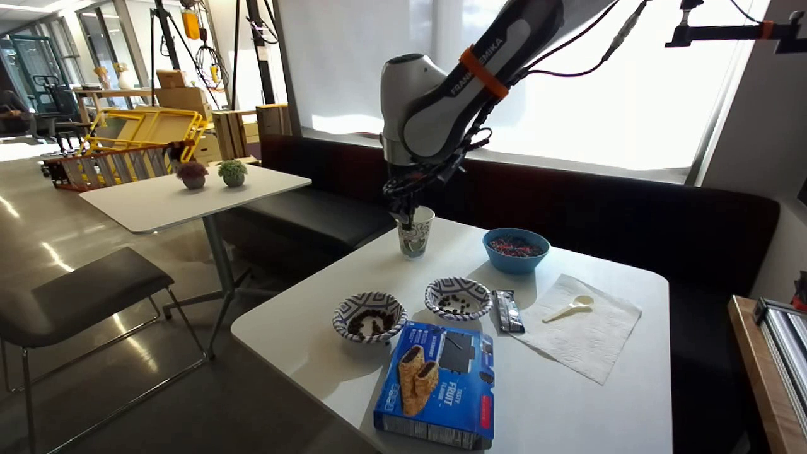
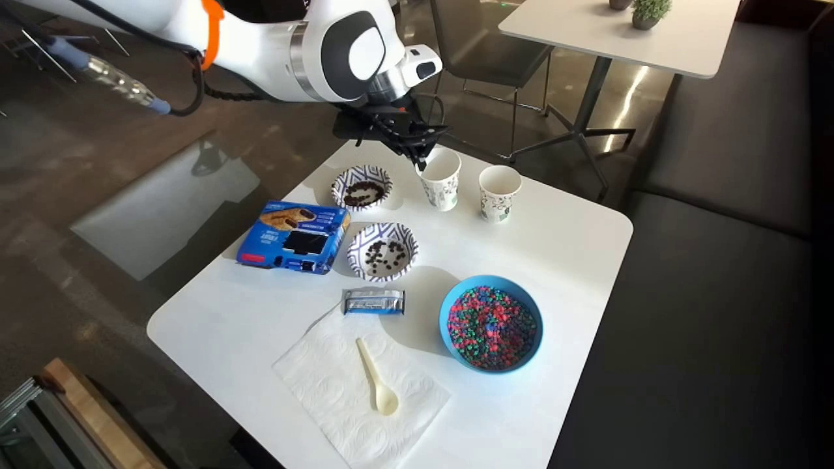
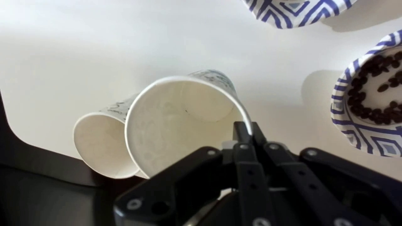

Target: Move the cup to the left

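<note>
White with a dark printed pattern, the cup is near the far edge of the surface in an exterior view, just left of a second cup and apart from it. In the wrist view the tool is closed down to the thickness of the cup's wall, pinching the rim, and its black body covers the near part of that rim. The cup also hides part of the second cup there. Whether the held cup's base touches the surface is hard to tell.

In an exterior view the tool's fingers are a dark blur against a cup, and only a single cup outline can be made out. The arm is cut off by the frame in both exterior views.

In an exterior view a patterned left bowl and right bowl each hold dark bits too small to name; the wrist view cuts both bowls off. Farther right is a blue bowl of coloured bits, likewise unidentifiable. Nearest lies a blue box, most of its fine print unreadable. A shiny packet beside the right bowl has illegible lettering; whether it overlaps the napkin is unclear. A pale spoon lies on the napkin.
</note>
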